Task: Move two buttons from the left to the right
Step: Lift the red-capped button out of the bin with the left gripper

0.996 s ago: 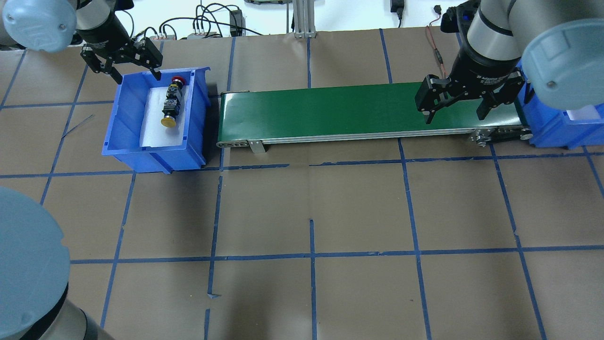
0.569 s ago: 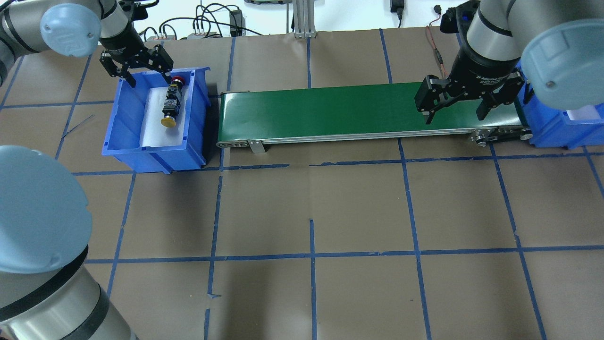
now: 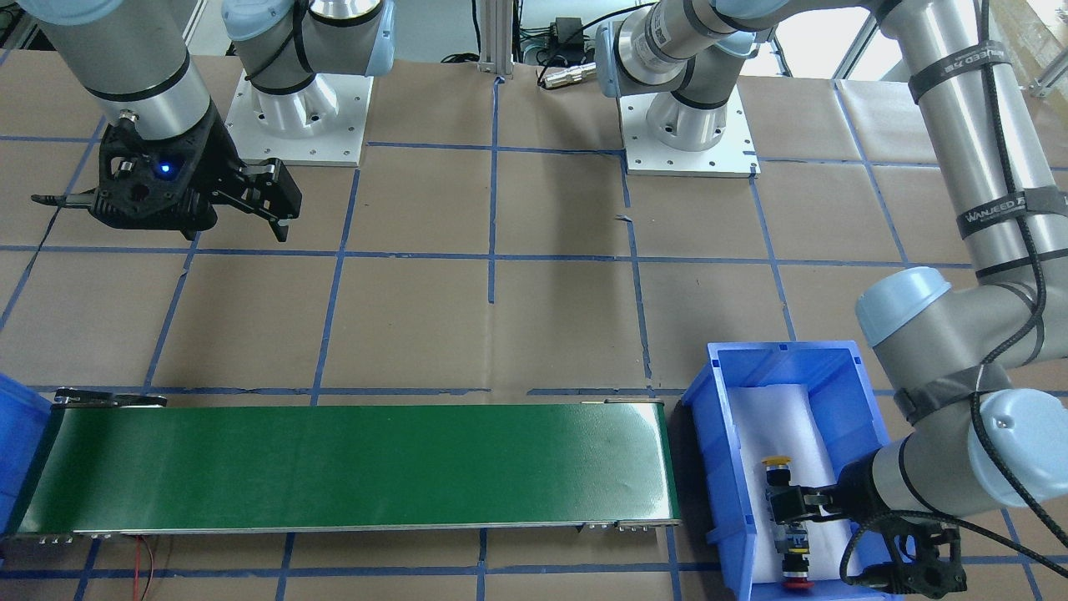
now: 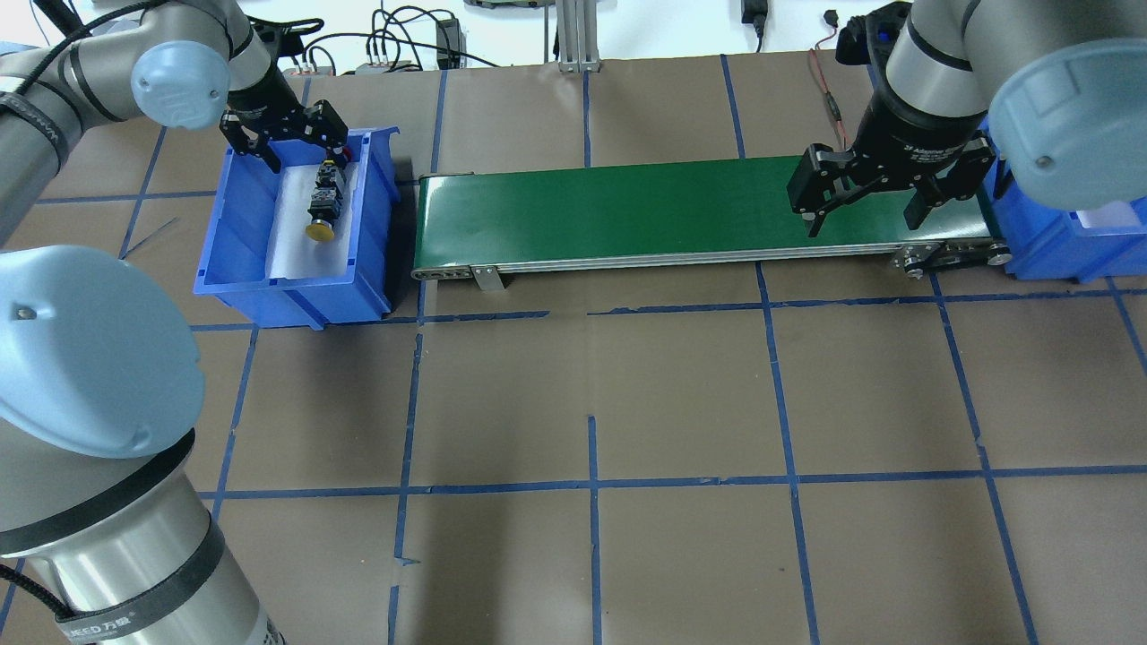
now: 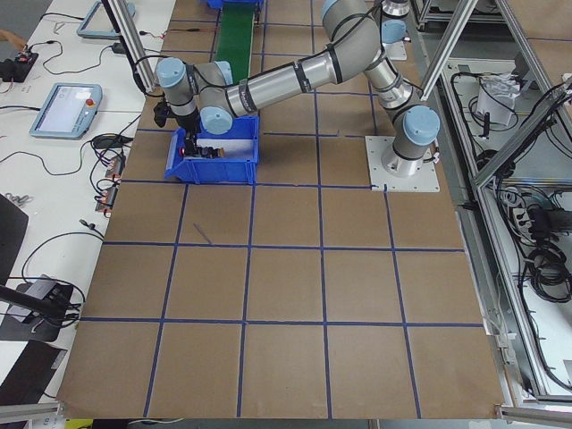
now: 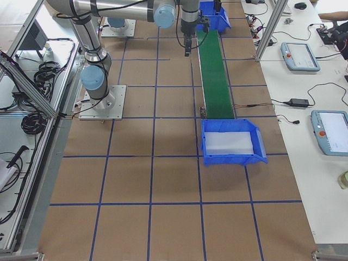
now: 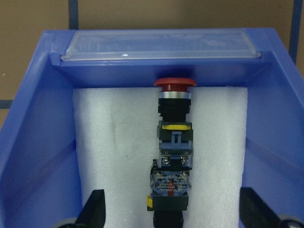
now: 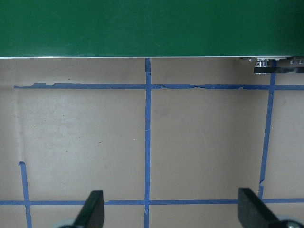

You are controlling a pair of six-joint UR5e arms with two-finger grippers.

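Note:
Two buttons lie end to end on white foam inside the left blue bin (image 4: 246,224). The red-capped button (image 7: 175,84) points at the bin's far wall. The yellow-capped button (image 4: 319,231) points toward the near side. In the front-facing view the yellow cap (image 3: 776,460) and red cap (image 3: 797,584) both show. My left gripper (image 4: 305,154) hangs open over the bin's far end. Its fingertips (image 7: 95,211) stand either side of the buttons, touching neither. My right gripper (image 4: 865,218) is open and empty above the bare table on the near side of the conveyor.
A green conveyor belt (image 4: 627,206) runs between the left bin and a second blue bin (image 6: 231,144) at the right, which holds only white foam. The right wrist view shows brown paper with blue tape lines (image 8: 147,142) under the gripper. Cables lie along the table's far edge.
My left gripper has moved right and down, from outside the bin's far left corner to over the bin's far end above the red-capped button. The right arm has not moved.

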